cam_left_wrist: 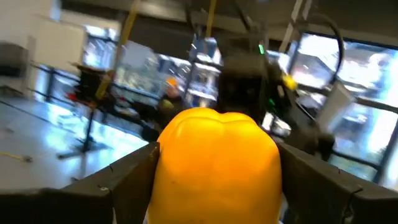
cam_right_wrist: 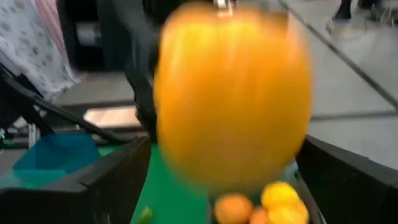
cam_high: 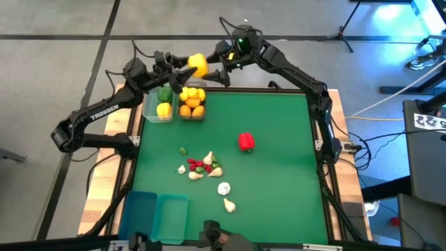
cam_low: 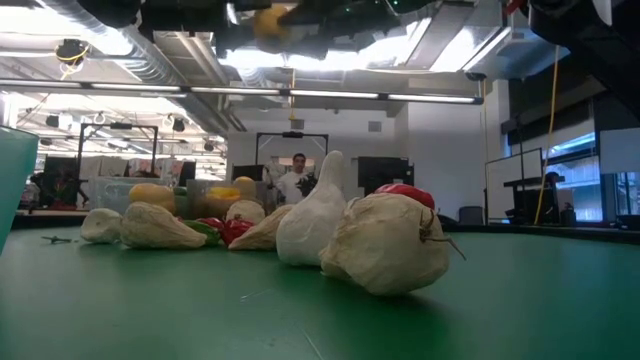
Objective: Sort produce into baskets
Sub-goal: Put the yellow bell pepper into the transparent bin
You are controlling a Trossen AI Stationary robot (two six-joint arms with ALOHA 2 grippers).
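Note:
A yellow bell pepper (cam_high: 197, 64) hangs in the air above the table's far edge, just beyond two clear baskets. My left gripper (cam_high: 188, 68) is shut on it. My right gripper (cam_high: 212, 72) comes from the right, open, with its fingers on either side of the same pepper (cam_right_wrist: 231, 99); I cannot tell whether they touch it. One clear basket (cam_high: 158, 111) holds a green and a yellow pepper. The other (cam_high: 192, 102) holds oranges and lemons. A red pepper (cam_high: 246, 141), garlic bulbs (cam_high: 224, 187) and small chilies (cam_high: 198, 164) lie on the green mat. My left gripper pinches the yellow pepper between its two fingers, one on each side of its body (cam_left_wrist: 163, 171). The fingers reach in roughly level from the table's left. The pepper is lifted clear, high above the table.
Two teal baskets (cam_high: 155, 216) stand at the near left corner. The low view shows garlic bulbs (cam_low: 385, 245) close up, with the clear baskets (cam_low: 125, 190) behind. A person (cam_low: 297, 178) stands in the room beyond the table. Bare mat lies at the right (cam_high: 286, 174).

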